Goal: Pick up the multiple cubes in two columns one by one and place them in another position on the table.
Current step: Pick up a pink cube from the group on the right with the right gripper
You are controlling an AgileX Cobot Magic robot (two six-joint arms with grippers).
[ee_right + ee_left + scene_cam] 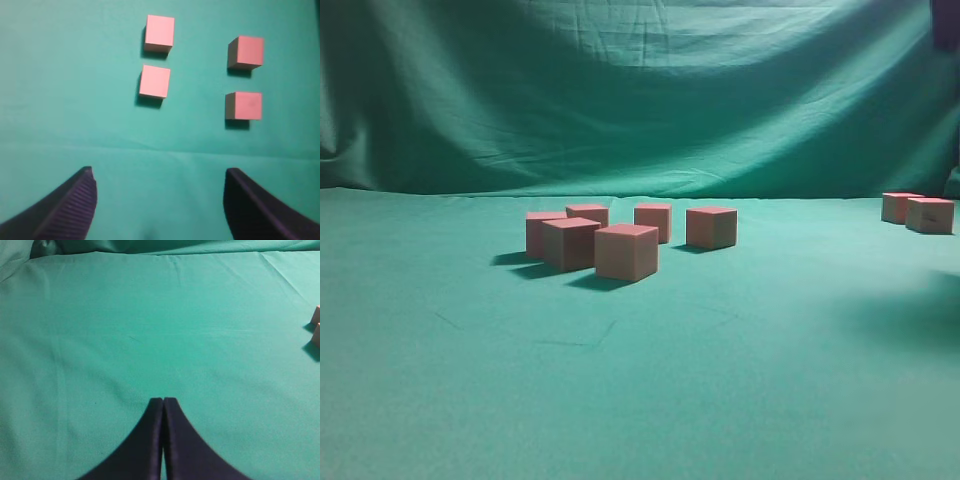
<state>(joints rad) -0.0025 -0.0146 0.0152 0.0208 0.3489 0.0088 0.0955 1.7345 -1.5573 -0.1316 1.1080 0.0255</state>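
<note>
Several pink-topped wooden cubes (626, 251) stand grouped at the middle of the green table (460, 380), and two more cubes (930, 215) sit at the far right. In the right wrist view, cubes lie in two columns: one column (154, 81) to the left, the other (243, 105) to the right. My right gripper (159, 171) hangs open above bare cloth, short of them, with nothing between its fingers. My left gripper (163, 399) is shut and empty over bare cloth, with two cube edges (316, 335) at the right border. Only part of my right gripper shows in the exterior view.
A draped green backdrop (640, 90) rises behind the table. A dark shape (945, 25) shows at the top right corner of the exterior view, and a soft shadow (920, 310) lies on the cloth at the right.
</note>
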